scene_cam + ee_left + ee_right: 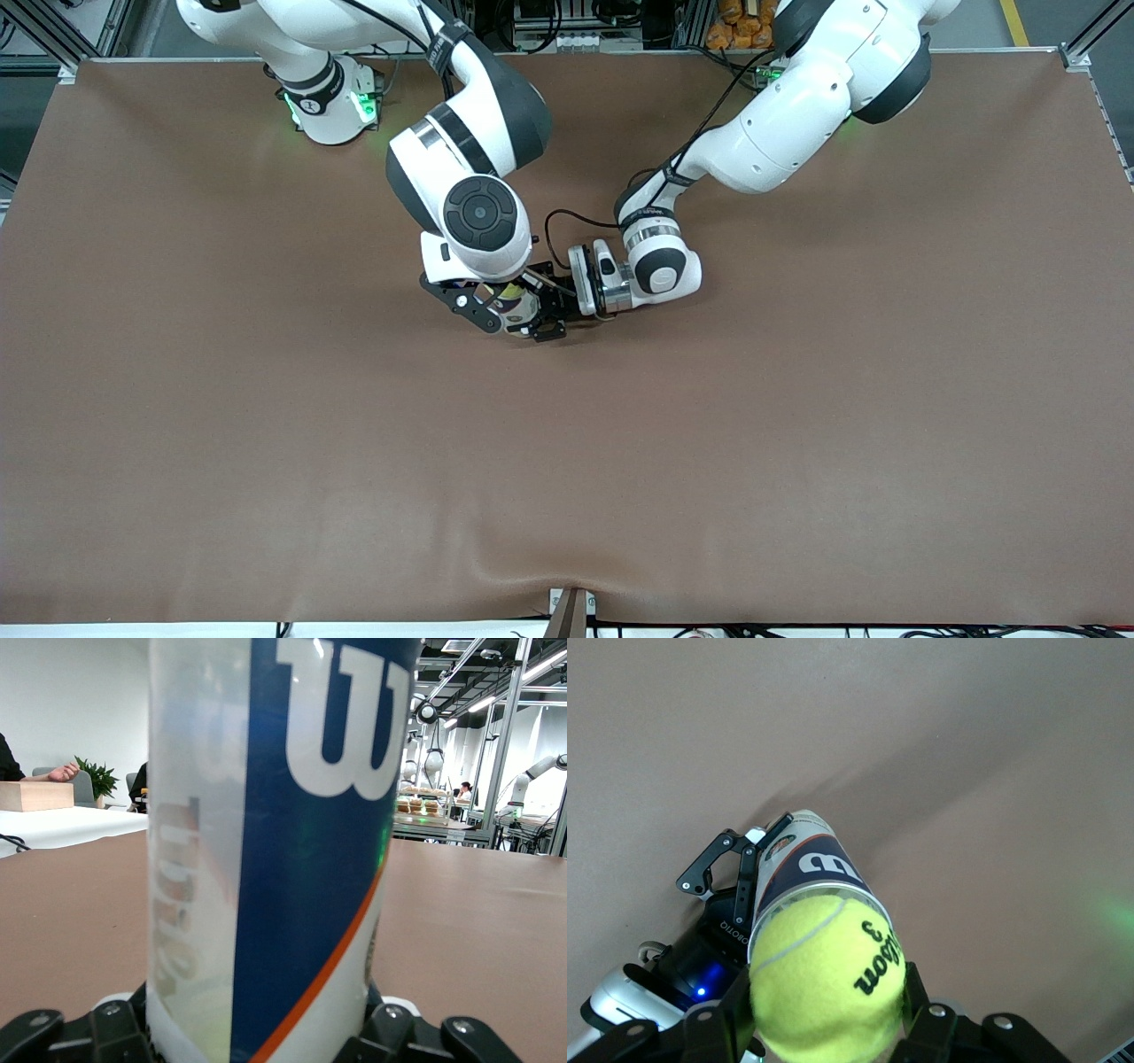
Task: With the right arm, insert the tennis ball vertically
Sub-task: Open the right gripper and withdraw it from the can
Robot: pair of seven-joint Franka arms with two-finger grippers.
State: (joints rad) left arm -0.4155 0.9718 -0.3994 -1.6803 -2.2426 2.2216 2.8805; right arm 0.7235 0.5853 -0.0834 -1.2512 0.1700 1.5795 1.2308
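A yellow tennis ball (pixel 826 979) with black lettering is clamped in my right gripper (pixel 826 1010), directly over the open mouth of a clear can (pixel 804 866) with a blue, white and orange label. The can stands upright on the brown table near its middle. My left gripper (pixel 266 1028) is shut on the can's (pixel 275 842) lower part, coming in from the side, low over the table. In the front view the right gripper (pixel 507 312) hangs over the can (pixel 518 306), and the left gripper (pixel 547 312) sits beside it; the ball is partly hidden there.
The brown table mat (pixel 797 425) spreads wide all around the can. Both arms' bases stand along the table's edge farthest from the front camera. A small metal bracket (pixel 570 611) sits at the nearest edge.
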